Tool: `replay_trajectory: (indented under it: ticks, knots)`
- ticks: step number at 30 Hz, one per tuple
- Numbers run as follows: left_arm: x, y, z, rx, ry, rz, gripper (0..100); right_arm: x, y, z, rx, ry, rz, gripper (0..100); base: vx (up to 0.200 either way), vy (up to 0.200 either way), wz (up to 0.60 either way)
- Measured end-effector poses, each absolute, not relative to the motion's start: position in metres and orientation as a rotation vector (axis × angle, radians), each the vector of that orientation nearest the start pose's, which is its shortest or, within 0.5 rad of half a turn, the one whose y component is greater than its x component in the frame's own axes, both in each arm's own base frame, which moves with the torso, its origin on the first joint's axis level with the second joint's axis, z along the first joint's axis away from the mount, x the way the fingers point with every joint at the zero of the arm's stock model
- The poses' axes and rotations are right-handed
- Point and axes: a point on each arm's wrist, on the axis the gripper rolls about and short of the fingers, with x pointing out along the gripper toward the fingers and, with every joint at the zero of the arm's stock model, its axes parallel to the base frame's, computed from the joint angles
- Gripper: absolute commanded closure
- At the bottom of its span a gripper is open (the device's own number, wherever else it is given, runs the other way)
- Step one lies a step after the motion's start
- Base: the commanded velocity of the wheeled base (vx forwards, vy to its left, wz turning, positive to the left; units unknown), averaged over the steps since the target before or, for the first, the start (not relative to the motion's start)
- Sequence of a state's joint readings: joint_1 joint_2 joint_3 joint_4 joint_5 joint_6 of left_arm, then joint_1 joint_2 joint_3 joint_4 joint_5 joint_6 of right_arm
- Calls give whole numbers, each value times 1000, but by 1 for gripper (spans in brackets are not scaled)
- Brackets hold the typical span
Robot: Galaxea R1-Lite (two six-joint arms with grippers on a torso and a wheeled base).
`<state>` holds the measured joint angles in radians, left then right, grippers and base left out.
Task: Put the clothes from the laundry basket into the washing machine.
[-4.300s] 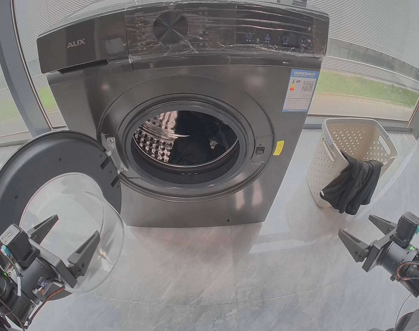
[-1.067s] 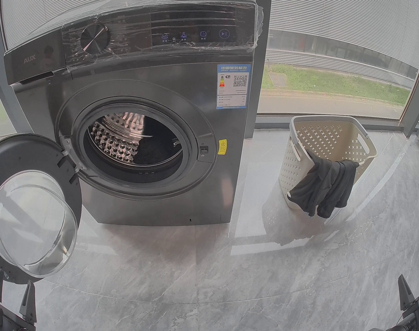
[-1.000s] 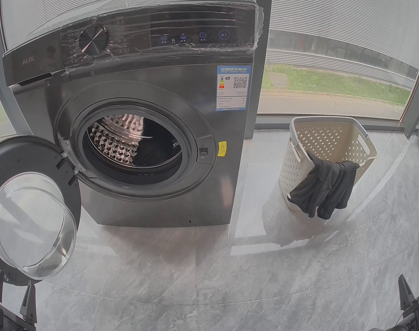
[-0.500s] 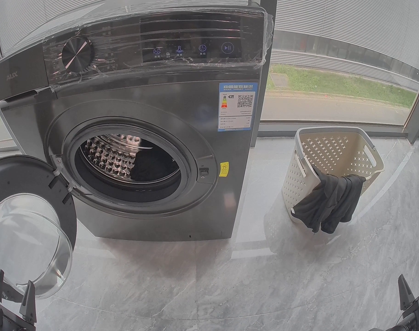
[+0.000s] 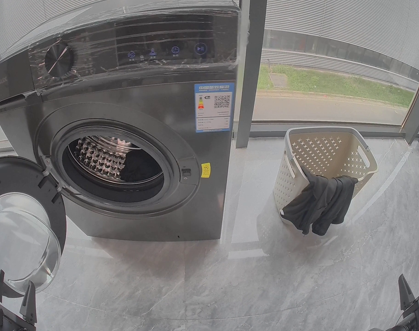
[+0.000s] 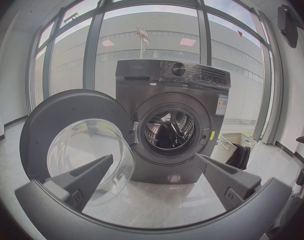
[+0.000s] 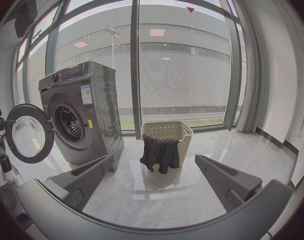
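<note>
Plainly wide jaws on left gripper and right gripper alike, both empty, well apart from the laundry basket

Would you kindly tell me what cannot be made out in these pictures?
1. Basket bottom: head view, hidden by its wall and the draped garment; more clothes inside, cannot tell.
2. Drum: dark shape inside, too shadowed to identify, head view.
3. Left gripper, right gripper: head view, cut off by the bottom edge.
</note>
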<state>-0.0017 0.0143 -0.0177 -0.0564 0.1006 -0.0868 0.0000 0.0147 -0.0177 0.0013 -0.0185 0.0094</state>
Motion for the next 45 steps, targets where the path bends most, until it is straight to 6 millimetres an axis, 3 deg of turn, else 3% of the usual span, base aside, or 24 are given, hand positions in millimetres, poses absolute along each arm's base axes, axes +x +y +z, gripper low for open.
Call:
replay_trajectory:
  ticks: [17,26,45]
  knots:
    - [-23,2,86,-88,-63,96,0,-23,0,81,9,-1,-19,0,0,-200,0]
    - [-23,2,86,-88,-63,95,0,-23,0,81,9,-1,-19,0,0,0,0]
    - [-23,2,86,-88,-62,97,0,-23,0,81,9,-1,-19,0,0,-189,0]
